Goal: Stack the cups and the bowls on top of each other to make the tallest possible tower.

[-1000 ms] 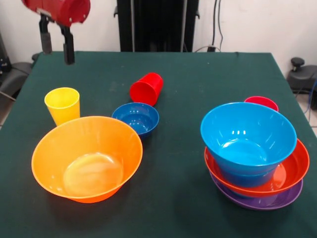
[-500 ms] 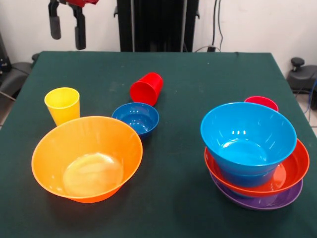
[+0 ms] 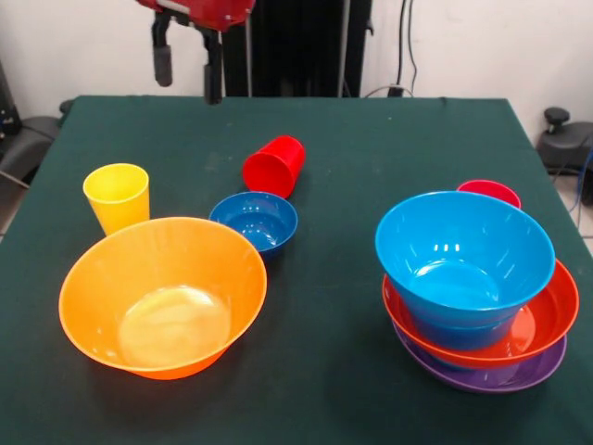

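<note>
My gripper (image 3: 188, 76) hangs open and empty high over the table's far left part, beyond the red cup (image 3: 275, 166), which lies on its side. A yellow cup (image 3: 117, 197) stands upright at the left. A small dark blue bowl (image 3: 254, 221) sits beside the huge orange bowl (image 3: 163, 295). At the right stands the tower: a purple bowl (image 3: 491, 375) lowest, a red-orange bowl (image 3: 537, 326) in it, and a big light blue bowl (image 3: 463, 255) on top. A pinkish-red cup (image 3: 489, 192) peeks out behind the tower.
The dark green table (image 3: 371, 139) ends at its far edge just behind the gripper. Black equipment stands past that edge.
The gripper has travelled rightward along the far edge of the table, from above the far left corner toward the red cup. Cups and bowls have not moved.
</note>
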### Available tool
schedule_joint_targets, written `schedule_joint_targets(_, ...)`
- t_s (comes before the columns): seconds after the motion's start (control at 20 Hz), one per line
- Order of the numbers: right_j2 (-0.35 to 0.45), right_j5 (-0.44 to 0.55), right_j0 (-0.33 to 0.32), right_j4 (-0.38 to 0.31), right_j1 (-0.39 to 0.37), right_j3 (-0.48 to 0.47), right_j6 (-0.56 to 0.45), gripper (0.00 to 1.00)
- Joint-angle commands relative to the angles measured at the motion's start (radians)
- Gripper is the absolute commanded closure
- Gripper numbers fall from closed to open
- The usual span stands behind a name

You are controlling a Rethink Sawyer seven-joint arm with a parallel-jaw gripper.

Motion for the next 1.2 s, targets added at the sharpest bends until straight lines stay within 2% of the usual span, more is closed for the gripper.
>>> schedule_joint_targets(0.05, 0.015, -0.067, 0.043, 0.01, 0.051, 0.118, 0.14, 0.0)
schedule_joint_targets(0.3, 0.045, -0.143, 0.029, 0.02, 0.109, 0.094, 0.113, 0.0)
schedule_joint_targets(0.65, 0.008, -0.145, 0.084, 0.033, 0.149, 0.018, 0.16, 0.0)
schedule_joint_targets(0.95, -0.015, -0.193, 0.13, 0.072, 0.19, 0.003, 0.205, 0.0)
schedule_joint_targets(1.2, -0.043, -0.179, 0.159, 0.091, 0.195, -0.007, 0.216, 0.0)
